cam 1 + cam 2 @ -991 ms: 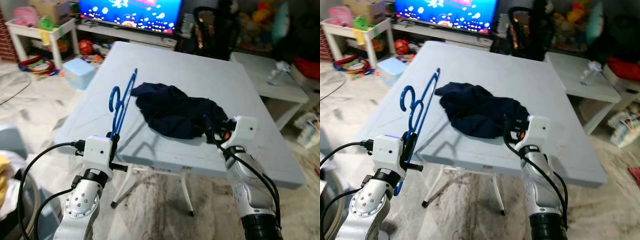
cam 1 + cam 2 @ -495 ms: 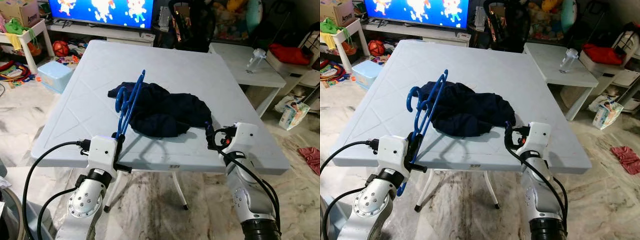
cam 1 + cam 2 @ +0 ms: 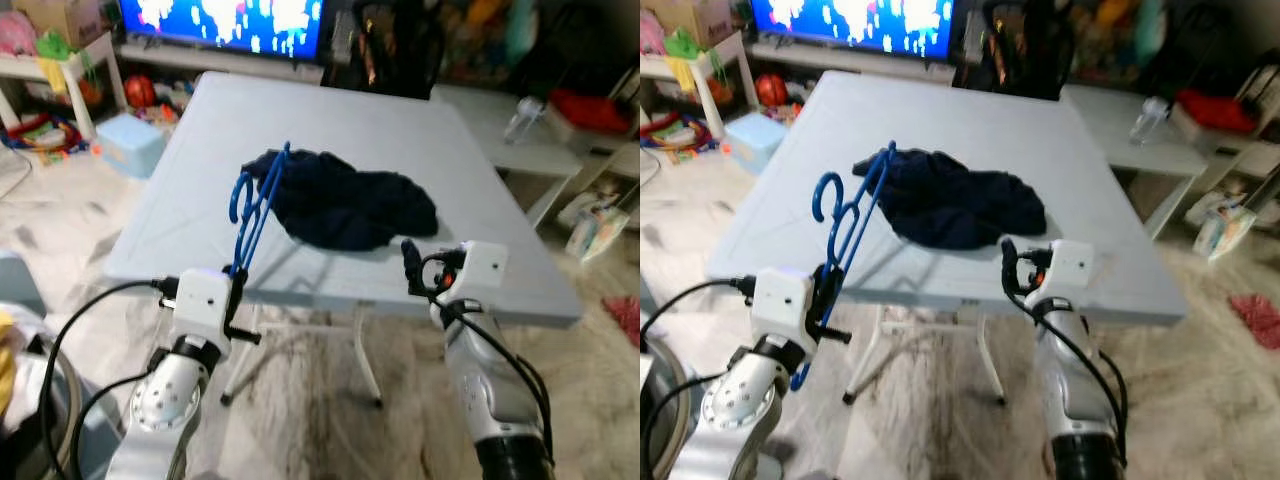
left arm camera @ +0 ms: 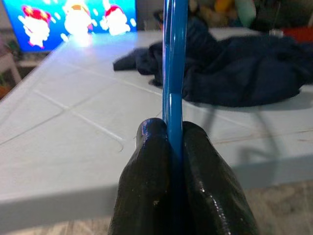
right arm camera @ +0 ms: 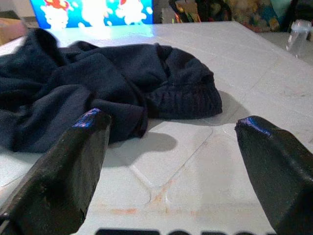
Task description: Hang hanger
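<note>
Left gripper (image 4: 175, 147) pinches the blue hanger (image 3: 256, 205) tight, holding it above the near edge of the pale table (image 3: 330, 120). On the table lies a dark garment (image 3: 350, 205); right gripper (image 5: 171, 161) gapes wide, empty, beside it.

A big pale blue desk (image 3: 420, 140) is seen in the middle of the room, on white folding legs (image 3: 365, 355). A bright screen (image 3: 225, 20) is lit up behind it. A low white table (image 3: 510, 150) with a clear bottle (image 3: 516, 117) is placed near it. Toys (image 3: 45, 135) are scattered on the pale marbled floor (image 3: 320, 400).
</note>
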Motion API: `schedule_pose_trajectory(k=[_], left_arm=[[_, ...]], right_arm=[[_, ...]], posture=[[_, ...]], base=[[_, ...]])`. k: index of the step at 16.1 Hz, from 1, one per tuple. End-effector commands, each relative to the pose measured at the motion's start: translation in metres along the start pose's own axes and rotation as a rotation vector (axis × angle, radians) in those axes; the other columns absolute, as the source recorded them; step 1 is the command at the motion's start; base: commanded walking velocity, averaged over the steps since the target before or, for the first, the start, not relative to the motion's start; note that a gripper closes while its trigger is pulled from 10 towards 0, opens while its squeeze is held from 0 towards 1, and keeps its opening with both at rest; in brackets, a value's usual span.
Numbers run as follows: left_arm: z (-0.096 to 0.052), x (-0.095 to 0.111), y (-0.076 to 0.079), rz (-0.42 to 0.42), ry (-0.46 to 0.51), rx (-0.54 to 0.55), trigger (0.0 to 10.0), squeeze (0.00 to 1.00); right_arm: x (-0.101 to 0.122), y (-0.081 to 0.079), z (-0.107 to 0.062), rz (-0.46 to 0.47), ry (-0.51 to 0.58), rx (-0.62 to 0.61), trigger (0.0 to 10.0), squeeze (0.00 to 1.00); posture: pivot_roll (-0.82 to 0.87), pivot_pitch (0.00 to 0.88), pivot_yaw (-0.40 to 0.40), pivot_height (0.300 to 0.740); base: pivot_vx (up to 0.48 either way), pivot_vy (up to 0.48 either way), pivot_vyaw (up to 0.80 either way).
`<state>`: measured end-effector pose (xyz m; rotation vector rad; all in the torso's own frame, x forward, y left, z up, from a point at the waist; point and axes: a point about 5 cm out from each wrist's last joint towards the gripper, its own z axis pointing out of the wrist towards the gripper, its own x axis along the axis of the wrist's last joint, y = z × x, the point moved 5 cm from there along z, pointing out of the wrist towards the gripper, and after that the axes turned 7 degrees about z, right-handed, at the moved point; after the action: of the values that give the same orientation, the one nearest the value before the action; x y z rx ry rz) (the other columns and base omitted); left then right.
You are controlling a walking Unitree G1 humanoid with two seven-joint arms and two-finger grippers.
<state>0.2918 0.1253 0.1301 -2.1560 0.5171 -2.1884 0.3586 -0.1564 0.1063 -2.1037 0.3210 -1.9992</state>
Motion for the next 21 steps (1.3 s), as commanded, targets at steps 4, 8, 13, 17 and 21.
schedule_pose_trajectory(k=[4,8,13,17,21], left_arm=[[0.002,0.002,0.008,-0.009,0.005,-0.015,10.0,0.00],[0.000,0.000,0.015,-0.019,-0.002,-0.038,10.0,0.00],[0.007,0.001,0.016,-0.042,0.002,-0.082,10.0,0.00],[0.016,-0.003,0.024,-0.053,-0.020,-0.135,10.0,0.00],[0.017,-0.005,0.041,-0.019,-0.034,-0.309,10.0,0.00]], right_arm=[[0.007,0.004,0.004,-0.014,0.014,-0.013,10.0,0.00],[0.008,0.013,0.003,-0.038,0.010,-0.015,10.0,0.00],[0.020,0.023,0.009,-0.077,0.032,-0.038,10.0,0.00],[0.023,0.039,0.005,-0.036,0.071,-0.119,10.0,0.00],[0.020,0.043,0.001,-0.037,0.085,-0.136,10.0,0.00]], posture=[[0.20,0.016,-0.145,0.740],[0.19,0.002,-0.149,0.740],[0.16,0.028,-0.133,0.740],[0.16,0.000,-0.055,0.740],[0.15,0.000,0.010,0.740]], base=[[-0.281,0.000,0.00],[-0.289,0.000,0.00],[-0.106,0.000,0.00],[0.000,0.000,0.00],[0.000,0.000,0.00]])
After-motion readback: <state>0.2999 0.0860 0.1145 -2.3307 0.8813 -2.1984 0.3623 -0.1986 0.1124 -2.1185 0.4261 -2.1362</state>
